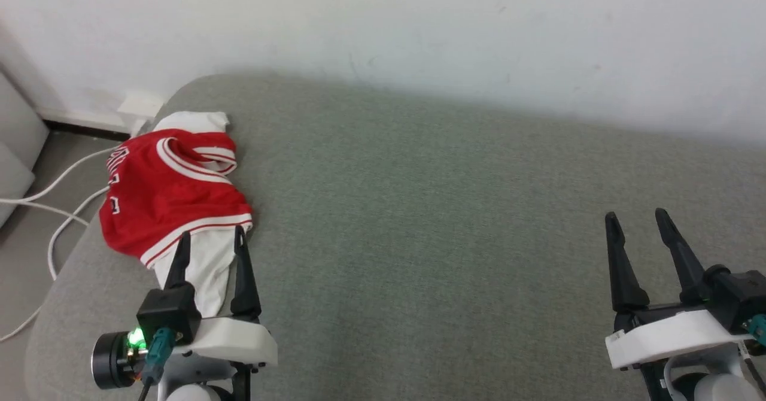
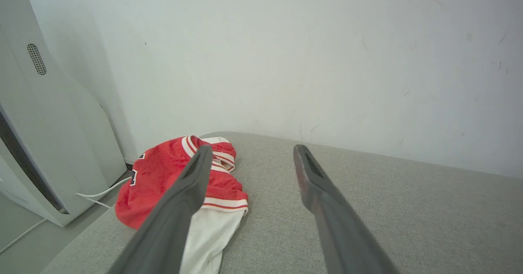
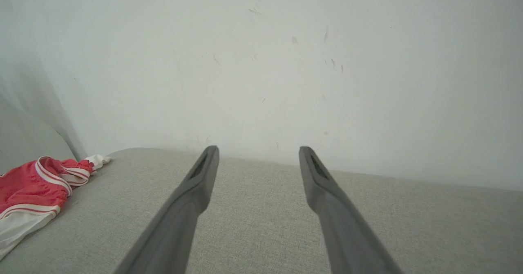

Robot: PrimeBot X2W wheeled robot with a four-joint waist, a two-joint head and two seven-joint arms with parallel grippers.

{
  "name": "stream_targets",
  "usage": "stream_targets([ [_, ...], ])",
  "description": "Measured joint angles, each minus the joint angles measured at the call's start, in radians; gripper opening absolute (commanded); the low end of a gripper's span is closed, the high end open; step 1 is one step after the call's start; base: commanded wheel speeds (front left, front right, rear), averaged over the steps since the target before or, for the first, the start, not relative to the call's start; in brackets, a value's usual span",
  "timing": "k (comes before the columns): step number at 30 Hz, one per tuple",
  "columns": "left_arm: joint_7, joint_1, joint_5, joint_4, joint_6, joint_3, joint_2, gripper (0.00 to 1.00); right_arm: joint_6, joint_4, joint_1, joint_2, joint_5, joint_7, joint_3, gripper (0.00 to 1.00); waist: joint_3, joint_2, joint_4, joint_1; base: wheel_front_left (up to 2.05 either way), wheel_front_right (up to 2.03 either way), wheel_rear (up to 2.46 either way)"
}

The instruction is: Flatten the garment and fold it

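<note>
Two hands, both spread: left hand (image 1: 212,231) by the crumpled garment (image 1: 161,191), right hand (image 1: 635,213) apart; print (image 1: 114,179) unreadable.

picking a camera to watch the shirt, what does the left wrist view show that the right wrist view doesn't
Left wrist view: open left gripper by the white sleeve of the garment, a pale appliance, white cables on the floor. Right wrist view: open right gripper over bare cushion, garment at the far left edge. Both: the crumpled garment, grey cushion, white wall.
</note>
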Motion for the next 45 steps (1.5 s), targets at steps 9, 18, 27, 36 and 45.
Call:
stream_targets([
  [9, -0.017, 0.000, -0.011, -0.001, 0.020, 0.002, 0.000, 1.00, 0.000, -0.008, 0.000, 0.000, 0.011, -0.019, -0.002, 1.00, 0.004, 0.0000, 0.060, 0.0000, 0.00, 0.00, 0.00],
  [18, -0.037, 0.000, -0.029, -0.002, 0.036, 0.003, 0.000, 1.00, 0.000, -0.014, 0.004, 0.000, 0.028, -0.038, -0.007, 1.00, 0.008, 0.0000, 0.109, 0.0000, 0.00, 0.00, 0.00],
  [27, -0.056, -0.003, -0.038, -0.009, 0.051, 0.021, 0.000, 1.00, 0.000, -0.021, 0.003, 0.000, 0.046, -0.055, -0.006, 1.00, 0.022, 0.0000, 0.136, 0.0000, 0.00, 0.00, 0.00],
  [36, -0.075, -0.190, -0.058, 0.112, -0.040, 0.111, 0.058, 1.00, 0.000, -0.040, -0.004, 0.001, 0.046, -0.074, -0.015, 1.00, 0.067, 0.0000, 0.126, 0.0000, 0.00, 0.00, 0.00],
  [45, 0.057, -0.543, -0.108, 0.404, -0.170, 0.124, 0.246, 1.00, 0.000, -0.071, -0.059, 0.002, 0.035, -0.095, -0.038, 1.00, 0.157, 0.0000, 0.090, 0.0001, 0.00, 0.00, 0.00],
])
